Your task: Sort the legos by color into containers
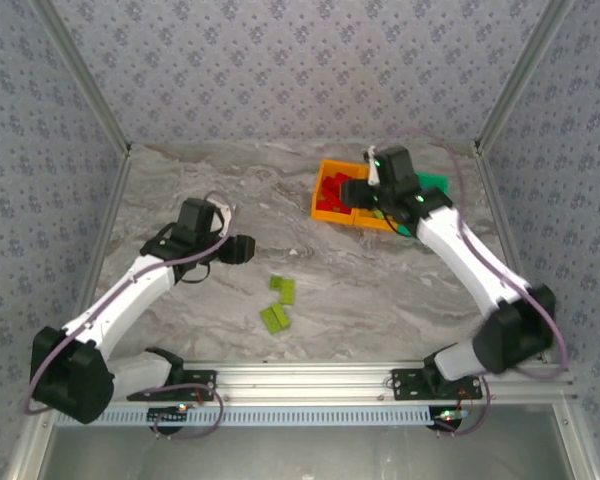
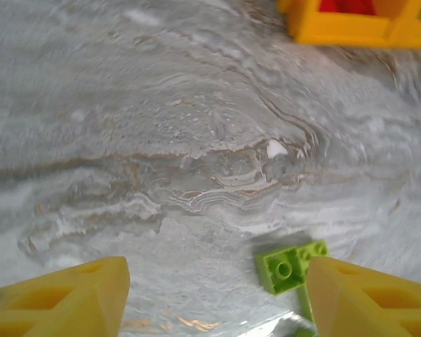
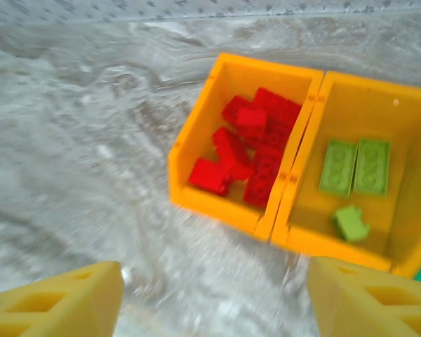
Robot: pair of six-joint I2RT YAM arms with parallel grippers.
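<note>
Legos point(image 1: 276, 318), seemingly light, rigid and best pinched across flat sides, are lying loose well apart from the containers point(image 1: 325, 212) as the left gripper point(image 1: 242, 249) and right gripper point(image 3: 214, 288) are both gaping empty.

Top high, from behind; wrists low, close; orange bins point(image 3: 217, 207) shared.

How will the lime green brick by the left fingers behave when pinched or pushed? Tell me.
The lime green brick looks like rigid moulded plastic, so it should stay stiff when pinched. It is small beside the left fingers, so probably light. Lying flat, hollow underside up, on the smooth table, it would likely slide rather than roll or tip.
</note>
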